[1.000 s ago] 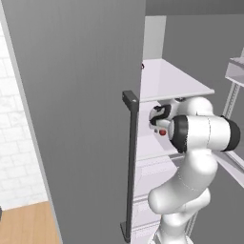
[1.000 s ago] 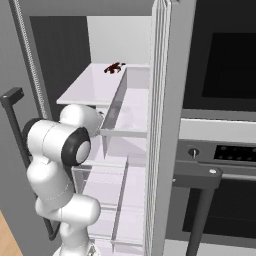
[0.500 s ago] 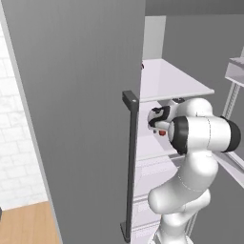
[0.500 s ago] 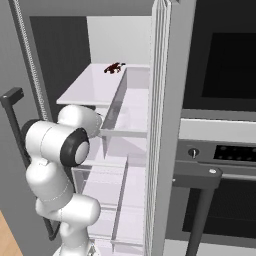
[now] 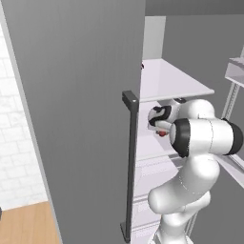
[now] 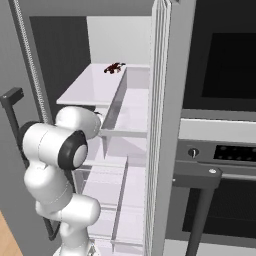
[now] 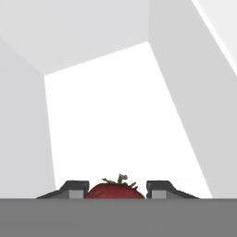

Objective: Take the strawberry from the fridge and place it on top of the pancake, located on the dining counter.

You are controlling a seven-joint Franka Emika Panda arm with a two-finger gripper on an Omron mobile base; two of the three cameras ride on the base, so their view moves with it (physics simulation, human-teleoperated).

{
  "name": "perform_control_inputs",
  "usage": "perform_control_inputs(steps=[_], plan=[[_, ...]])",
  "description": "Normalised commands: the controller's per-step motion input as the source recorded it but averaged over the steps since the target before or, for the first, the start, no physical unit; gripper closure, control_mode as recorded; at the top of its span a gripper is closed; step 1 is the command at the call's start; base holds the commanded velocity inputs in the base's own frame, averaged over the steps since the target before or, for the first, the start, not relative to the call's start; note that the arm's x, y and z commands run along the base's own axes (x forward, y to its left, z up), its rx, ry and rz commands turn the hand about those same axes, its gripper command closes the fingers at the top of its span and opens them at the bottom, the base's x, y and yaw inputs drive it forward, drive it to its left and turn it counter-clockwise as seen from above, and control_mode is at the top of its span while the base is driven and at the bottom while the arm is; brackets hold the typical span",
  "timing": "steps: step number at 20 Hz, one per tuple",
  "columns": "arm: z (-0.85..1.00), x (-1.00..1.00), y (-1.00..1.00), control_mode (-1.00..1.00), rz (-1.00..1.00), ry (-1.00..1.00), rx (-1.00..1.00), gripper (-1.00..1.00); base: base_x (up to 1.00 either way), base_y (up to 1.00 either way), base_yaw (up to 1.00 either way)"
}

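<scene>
A tall grey fridge is standing open, its door edge carrying a long dark bar handle, with white shelves showing inside. To its right, a dark built-in oven is filling the wall. The white robot arm is reaching in under the upper shelf. On that upper shelf a dark red-black crab- or lobster-like thing is lying. The gripper is pinching the strawberry between its two dark fingertips, inside a white fridge compartment.
</scene>
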Motion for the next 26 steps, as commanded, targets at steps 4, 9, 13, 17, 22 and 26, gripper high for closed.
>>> perform_control_inputs(steps=[4,9,13,17,22,26], plan=[[0.00,-0.60,0.18,-1.00,0.00,-0.01,0.04,1.00,0.00,0.00,0.00],[0.23,-1.00,0.00,-1.00,-0.03,-0.14,0.08,1.00,0.00,0.00,0.00],[0.91,-0.87,0.00,-1.00,-0.01,-0.01,0.04,1.00,0.00,0.00,0.00],[0.99,-0.56,0.07,-1.00,0.00,0.09,0.00,1.00,0.00,0.00,0.00],[0.73,-0.68,0.09,-1.00,-0.02,0.13,0.00,1.00,0.00,0.00,0.00],[0.53,-0.90,0.06,-1.00,-0.04,0.05,0.01,1.00,0.00,0.00,0.00]])
